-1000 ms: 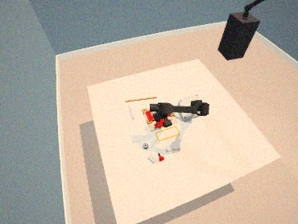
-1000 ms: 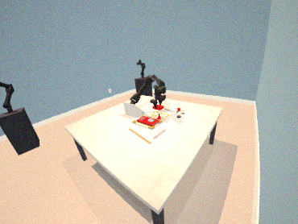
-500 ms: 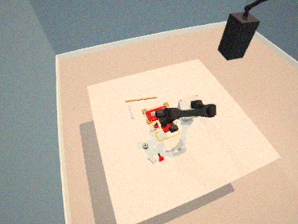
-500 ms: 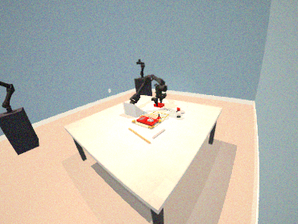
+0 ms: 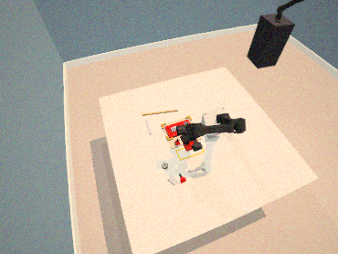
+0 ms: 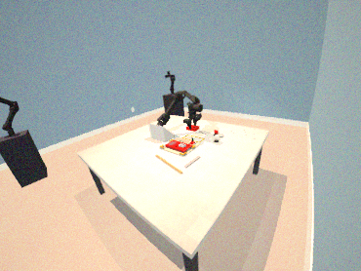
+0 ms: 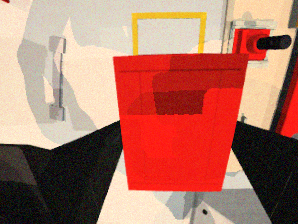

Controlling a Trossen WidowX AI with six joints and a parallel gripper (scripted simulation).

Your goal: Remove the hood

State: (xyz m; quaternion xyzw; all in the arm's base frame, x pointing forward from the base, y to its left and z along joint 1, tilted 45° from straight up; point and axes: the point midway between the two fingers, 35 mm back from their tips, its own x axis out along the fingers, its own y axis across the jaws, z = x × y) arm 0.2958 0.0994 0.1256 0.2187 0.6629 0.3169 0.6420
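The hood [image 5: 188, 146] [image 6: 192, 129] [image 7: 175, 155] is a flat red panel between the two black fingers, held above the table. My gripper [image 6: 192, 125] [image 7: 175, 126] is shut on it. The marked area [image 5: 178, 155] [image 7: 170, 16] is a yellow rectangle outline on the table. In the wrist view its near side is hidden behind the hood, and most of the outline that shows lies beyond the hood's far edge. The toy car's red body [image 5: 171, 132] [image 6: 173, 145] [image 7: 291, 119] sits away from the hood, at the right edge of the wrist view.
A red block with a black lever [image 7: 245, 44] stands between the car and the marked area. A grey handle-like piece [image 7: 59, 82] lies left of the outline. A round part [image 5: 164, 165], a red-topped part [image 5: 183, 179], an orange stick [image 5: 160, 112] [image 6: 169, 164] and a white box [image 6: 158, 133] are also on the table.
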